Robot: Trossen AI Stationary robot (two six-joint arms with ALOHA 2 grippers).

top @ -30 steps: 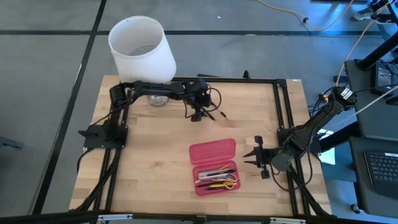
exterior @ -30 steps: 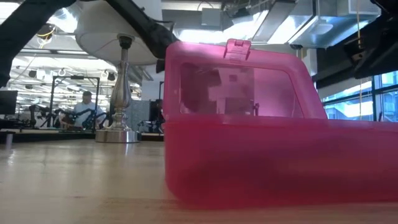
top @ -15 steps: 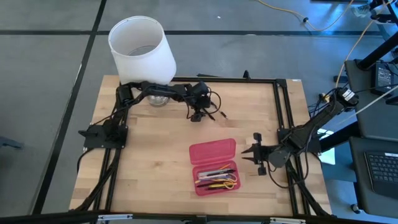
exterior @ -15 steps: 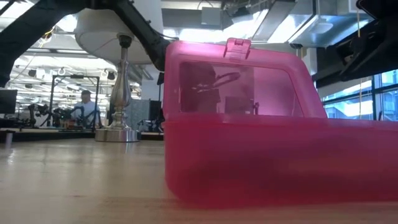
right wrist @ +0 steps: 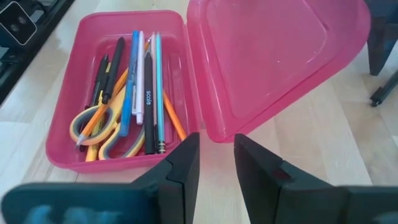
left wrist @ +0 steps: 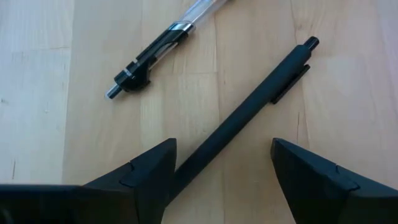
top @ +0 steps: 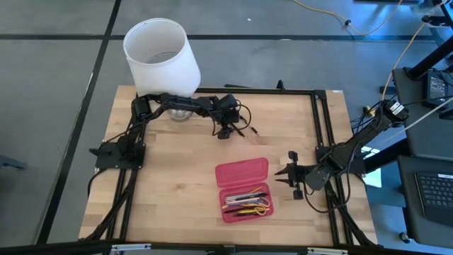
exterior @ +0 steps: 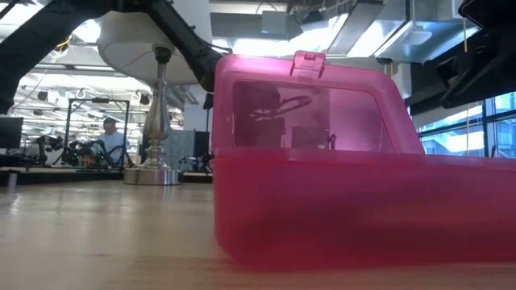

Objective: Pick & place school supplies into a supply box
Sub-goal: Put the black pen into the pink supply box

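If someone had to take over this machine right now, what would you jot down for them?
Left gripper: open, low over the table, straddling a matte black pen; a clear-barrelled pen lies beside it.
Right gripper: narrow gap between fingers, holding nothing, waiting beside the box.
Pink supply box: lid open, already holding scissors and several pens and pencils.
Left to do: box those two pens.

I make out one small light word on the black pen [right wrist: 148, 99] lying in the supply box [right wrist: 68, 146]; too small to read surely; no other lettering legible.
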